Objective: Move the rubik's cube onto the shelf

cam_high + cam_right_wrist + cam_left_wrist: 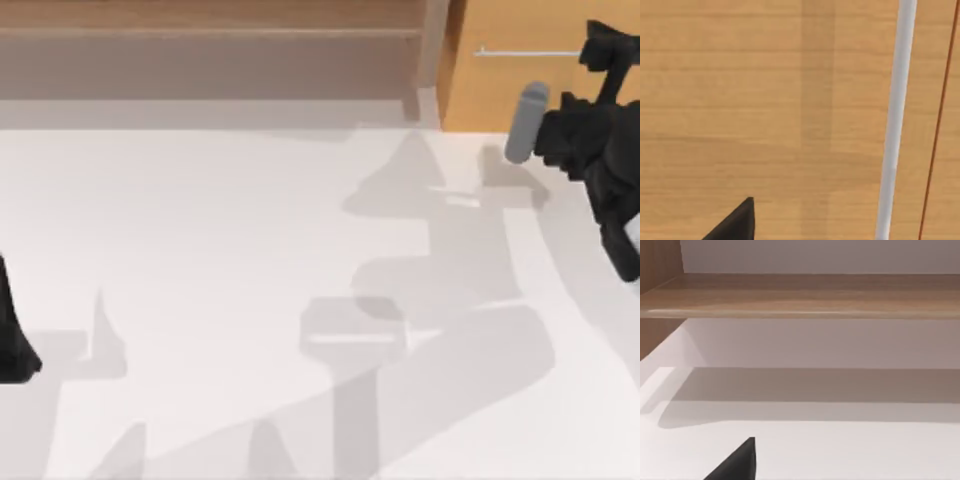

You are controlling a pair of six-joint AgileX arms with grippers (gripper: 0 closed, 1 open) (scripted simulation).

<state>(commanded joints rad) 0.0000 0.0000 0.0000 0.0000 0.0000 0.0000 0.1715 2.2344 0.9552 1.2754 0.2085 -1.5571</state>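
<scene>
Top view: the shelf [200, 30] runs along the far edge of the white worktop [200, 250]. The orange-wood drawer [510, 70] with its thin handle [525, 52] stands at the far right. The right arm [600, 150] reaches toward the drawer. The left arm [12, 330] sits at the left edge.
Left wrist view: the shelf board faces the camera above the worktop. A dark fingertip [737, 462], probably the left claw's, pokes in; spread or pressed together, I cannot tell.
Right wrist view: drawer front and handle are close up. The right claw shows as one dark tip [737, 222]; its state cannot be told.
</scene>
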